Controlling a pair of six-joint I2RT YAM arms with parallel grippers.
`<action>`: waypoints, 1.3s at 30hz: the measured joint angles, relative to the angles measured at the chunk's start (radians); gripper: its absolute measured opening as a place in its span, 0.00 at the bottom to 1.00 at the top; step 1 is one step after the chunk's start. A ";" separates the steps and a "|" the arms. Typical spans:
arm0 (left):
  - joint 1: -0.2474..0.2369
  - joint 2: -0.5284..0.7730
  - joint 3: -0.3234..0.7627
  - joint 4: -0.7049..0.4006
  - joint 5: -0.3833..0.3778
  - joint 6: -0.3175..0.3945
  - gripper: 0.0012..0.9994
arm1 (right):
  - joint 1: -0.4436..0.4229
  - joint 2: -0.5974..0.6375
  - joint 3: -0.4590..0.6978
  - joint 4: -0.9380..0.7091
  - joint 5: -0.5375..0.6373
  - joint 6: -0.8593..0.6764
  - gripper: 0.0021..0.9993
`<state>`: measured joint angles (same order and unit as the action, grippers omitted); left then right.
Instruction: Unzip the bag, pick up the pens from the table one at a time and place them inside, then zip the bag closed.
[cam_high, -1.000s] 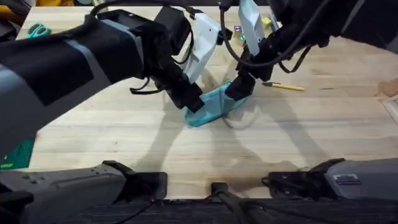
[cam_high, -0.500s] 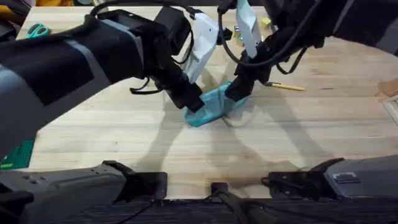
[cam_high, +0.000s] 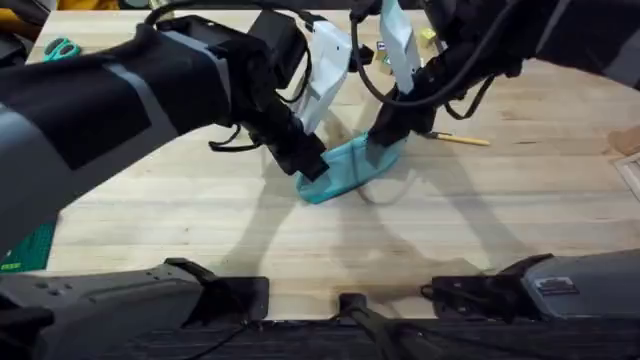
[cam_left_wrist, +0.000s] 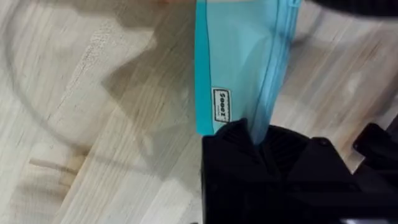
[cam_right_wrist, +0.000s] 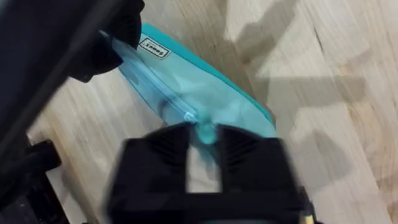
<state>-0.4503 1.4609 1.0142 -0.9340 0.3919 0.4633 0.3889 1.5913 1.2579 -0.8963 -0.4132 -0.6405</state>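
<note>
Your right gripper (cam_right_wrist: 202, 134) is closing on the zip pull of the bag (cam_high: 345, 170); in the right wrist view the two black fingers are closing around a small teal tab at the zip line. Your left gripper (cam_high: 312, 162) pinches the other end of the bag, the end with the small white label (cam_left_wrist: 221, 104), and in the left wrist view the fabric goes between its fingers. So both tools are at the same pouch, one at each end.

The bag lies near the middle of the table (cam_high: 200, 215), tilted and a little lifted between the two grippers. One yellow pen (cam_high: 455, 139) lies on the wood just beside the right arm, on its far side, apart from the bag.

I judge that you are at the first step, the unzipping. No pen is inside as far as I can see, so picking, placing and closing are all left to do.

Several things are hard to make out. I cannot tell how far the zip is open, because the fingers cover the slider. The arms hide part of the bag from above, and other pens may lie under them. The green-handled scissors (cam_high: 62, 48) sit far off at the table's corner.
</note>
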 joint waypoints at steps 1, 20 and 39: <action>0.000 0.000 0.000 0.000 0.000 0.000 0.04 | 0.000 0.000 0.000 0.000 -0.001 0.003 0.07; 0.000 0.000 0.000 0.000 0.000 0.000 0.04 | 0.000 -0.005 0.000 0.005 -0.009 0.000 0.03; 0.000 0.000 0.000 -0.004 -0.004 -0.001 0.04 | 0.102 -0.021 0.000 0.011 -0.133 0.028 0.03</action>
<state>-0.4503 1.4609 1.0142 -0.9382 0.3882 0.4625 0.4911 1.5699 1.2579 -0.8848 -0.5463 -0.6124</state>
